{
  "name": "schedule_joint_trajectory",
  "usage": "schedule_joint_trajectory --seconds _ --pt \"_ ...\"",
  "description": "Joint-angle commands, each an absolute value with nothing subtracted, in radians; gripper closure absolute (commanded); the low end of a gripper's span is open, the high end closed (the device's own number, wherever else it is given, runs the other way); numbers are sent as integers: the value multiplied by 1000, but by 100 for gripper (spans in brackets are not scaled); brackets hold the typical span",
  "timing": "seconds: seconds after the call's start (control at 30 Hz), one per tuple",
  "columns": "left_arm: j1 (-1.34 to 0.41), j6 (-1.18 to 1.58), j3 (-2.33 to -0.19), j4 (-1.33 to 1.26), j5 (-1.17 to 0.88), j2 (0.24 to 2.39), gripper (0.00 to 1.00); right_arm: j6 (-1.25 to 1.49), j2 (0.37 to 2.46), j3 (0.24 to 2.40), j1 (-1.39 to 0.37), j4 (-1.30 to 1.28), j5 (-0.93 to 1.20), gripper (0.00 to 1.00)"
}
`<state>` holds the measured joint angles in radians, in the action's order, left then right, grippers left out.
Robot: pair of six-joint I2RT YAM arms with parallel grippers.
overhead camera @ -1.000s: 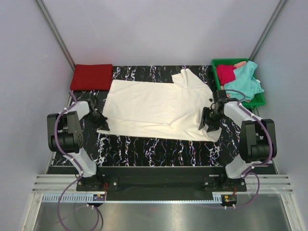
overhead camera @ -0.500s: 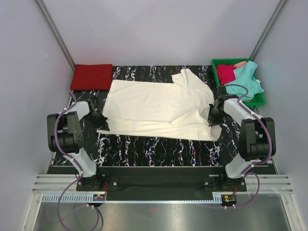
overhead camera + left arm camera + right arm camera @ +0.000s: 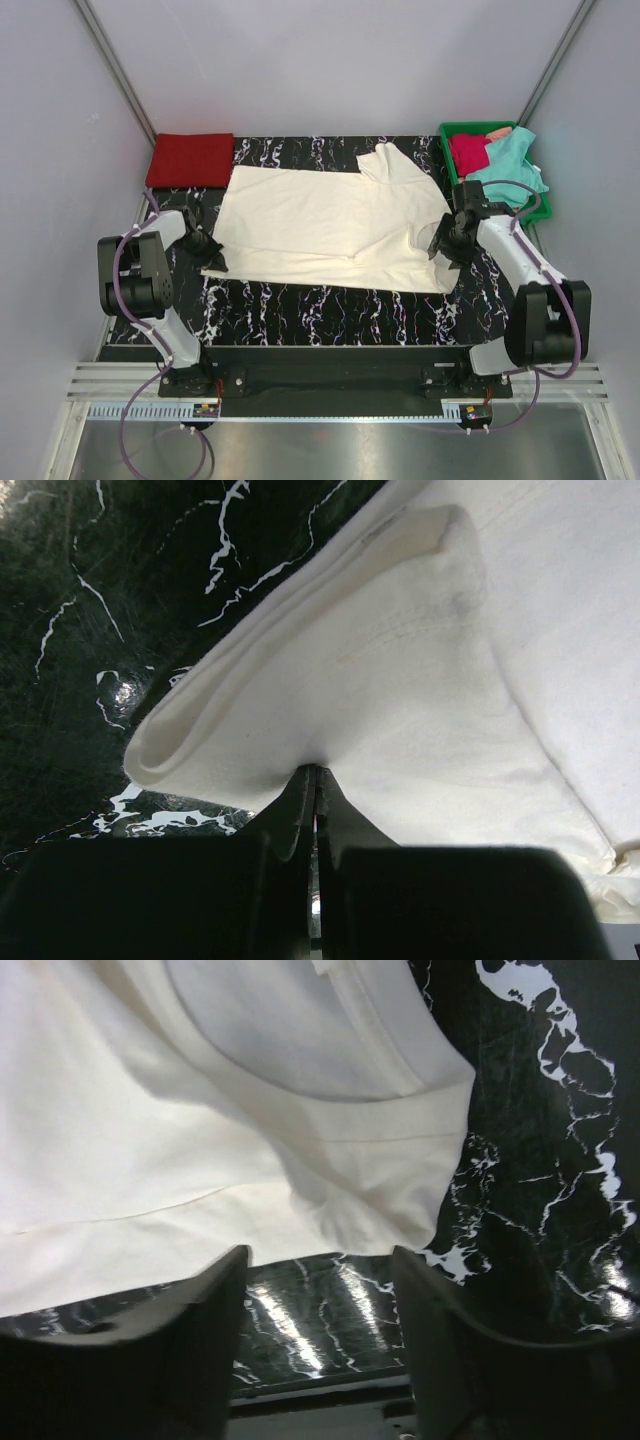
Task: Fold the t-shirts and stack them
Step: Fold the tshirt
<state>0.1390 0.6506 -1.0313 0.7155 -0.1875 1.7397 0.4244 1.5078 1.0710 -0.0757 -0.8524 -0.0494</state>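
Cream-white t-shirt (image 3: pixel 430 700) is pinched by left fingers (image 3: pixel 282 825), plain only in wrist view.

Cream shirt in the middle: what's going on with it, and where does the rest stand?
The cream-white t-shirt lies spread across the table. The left gripper has its fingers pinched shut on its near left corner. The right gripper is open at the collar end, holding nothing. A red t-shirt sits folded at the far left corner; a teal t-shirt and a crimson t-shirt lie loose in the green tray.
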Motion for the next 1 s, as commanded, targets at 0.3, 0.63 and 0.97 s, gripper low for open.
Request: schedule_joint_trajectory --seconds 0.3,0.63,0.97 --pt "147 627 -1020 660 -160 1718 100 541 1442 959 -66 -891 3 48" --pt "147 632 -1019 655 -160 1721 100 492 1558 989 -64 -861 -81 63" --pt "147 634 -1025 655 -160 1723 100 437 1647 1035 -66 -859 -92 50"
